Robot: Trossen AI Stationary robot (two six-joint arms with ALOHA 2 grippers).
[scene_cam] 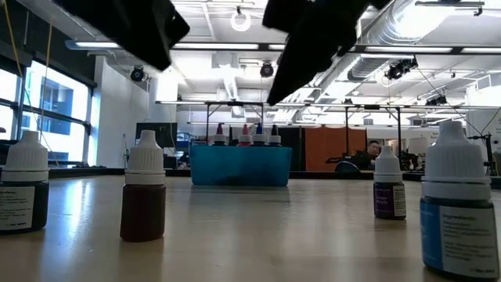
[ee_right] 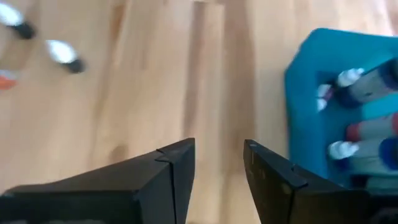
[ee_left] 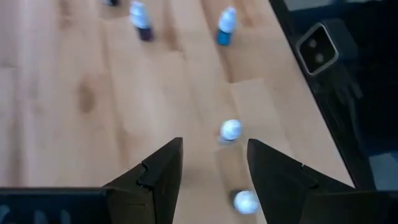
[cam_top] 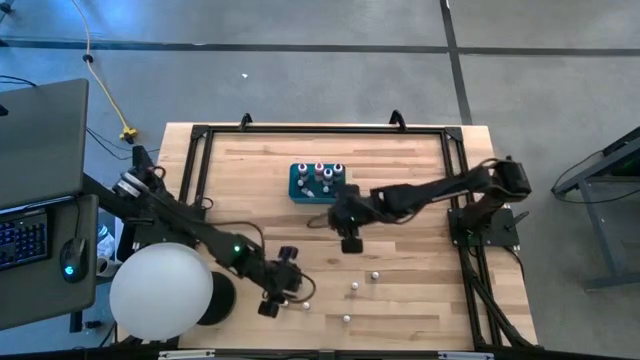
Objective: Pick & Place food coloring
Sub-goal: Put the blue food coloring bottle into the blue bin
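The food coloring is a set of tiny white-capped bottles. Several stand upright in the teal box (cam_top: 318, 184) at the table's middle far side, and several more stand loose on the wood near the near edge (cam_top: 352, 290) (cam_top: 375, 273) (cam_top: 346, 319). My left gripper (cam_top: 296, 286) (ee_left: 214, 146) is open and well above the table. One loose bottle (ee_left: 245, 202) stands below a finger and another (ee_left: 230, 130) just ahead. My right gripper (cam_top: 352, 243) (ee_right: 219, 146) is open and hovers over bare wood just near of the teal box (ee_right: 323, 93).
A black frame (cam_top: 195, 160) runs around the table's edges. A white globe lamp (cam_top: 160, 290) stands at the near left corner, beside the left arm. The low view shows loose bottles (scene_cam: 143, 196) (scene_cam: 389, 188) (scene_cam: 458, 204) in front of the box (scene_cam: 240, 164). Bare wood lies between box and bottles.
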